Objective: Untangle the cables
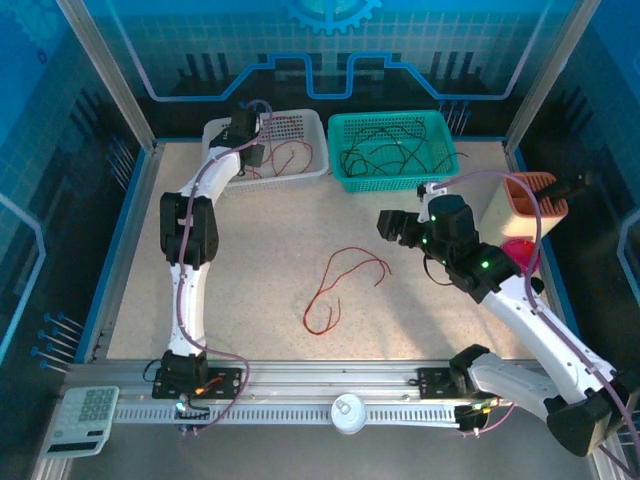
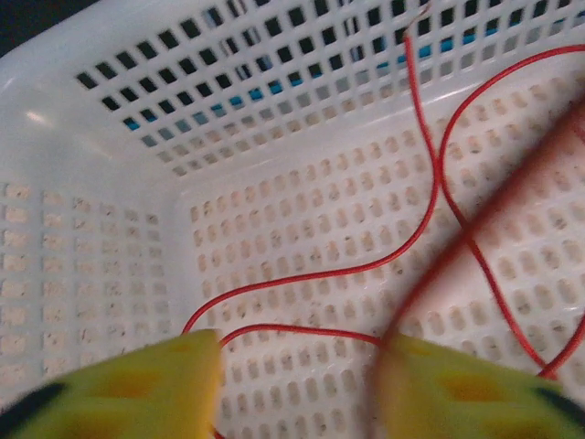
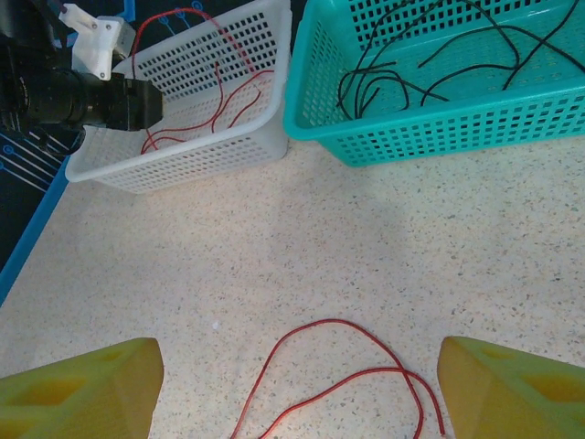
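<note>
Yellow fingertips of the left gripper stand apart low inside the white basket. Nothing is clamped between them. A blurred red strand slants down against one finger, and I cannot tell whether it rests there or is dropping. Thin red cables curl over the basket's perforated plastic floor in loose, glossy loops.

The right gripper also has its yellow fingers spread wide with nothing between them. It hangs over two red cables that lie on the speckled, stone-look table, roughly midway between the arms. These cables are bent into an open loop and are tangled with each other.

Behind them, the teal basket, a rigid grid of square holes, holds the black cables. These overlap in slack arcs.

By colour the sorting looks nearly done, with reds in the white basket, blacks in the teal one, and two red strands left on the table. Whether the strands inside each basket are truly free of one another cannot be judged.
</note>
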Controlling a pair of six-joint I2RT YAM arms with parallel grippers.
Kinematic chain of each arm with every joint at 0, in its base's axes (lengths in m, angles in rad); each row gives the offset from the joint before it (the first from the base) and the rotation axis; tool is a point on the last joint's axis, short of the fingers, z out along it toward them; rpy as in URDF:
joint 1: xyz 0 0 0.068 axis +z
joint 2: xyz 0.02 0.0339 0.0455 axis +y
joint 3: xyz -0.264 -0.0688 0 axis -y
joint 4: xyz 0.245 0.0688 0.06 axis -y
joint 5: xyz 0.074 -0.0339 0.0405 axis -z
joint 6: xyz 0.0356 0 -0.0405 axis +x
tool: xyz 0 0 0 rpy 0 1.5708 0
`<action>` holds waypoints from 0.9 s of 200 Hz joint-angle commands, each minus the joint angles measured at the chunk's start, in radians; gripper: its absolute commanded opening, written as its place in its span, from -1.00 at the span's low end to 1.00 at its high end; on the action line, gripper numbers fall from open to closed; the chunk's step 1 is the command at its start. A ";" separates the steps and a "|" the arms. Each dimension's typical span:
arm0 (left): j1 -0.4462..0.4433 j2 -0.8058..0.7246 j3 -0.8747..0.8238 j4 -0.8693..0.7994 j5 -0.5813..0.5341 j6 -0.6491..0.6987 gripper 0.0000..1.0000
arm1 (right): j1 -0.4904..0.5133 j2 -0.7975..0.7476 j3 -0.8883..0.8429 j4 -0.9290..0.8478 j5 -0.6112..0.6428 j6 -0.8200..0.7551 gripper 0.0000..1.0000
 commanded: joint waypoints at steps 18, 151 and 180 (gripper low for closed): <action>0.012 -0.054 0.026 -0.037 -0.028 0.007 0.98 | 0.032 0.035 0.028 0.021 0.002 -0.007 0.59; 0.029 -0.448 -0.279 0.123 0.110 -0.221 0.99 | 0.255 0.121 -0.241 0.046 0.002 0.102 0.59; 0.029 -0.640 -0.459 0.231 0.251 -0.385 0.98 | 0.315 0.221 -0.259 0.115 -0.010 0.143 0.59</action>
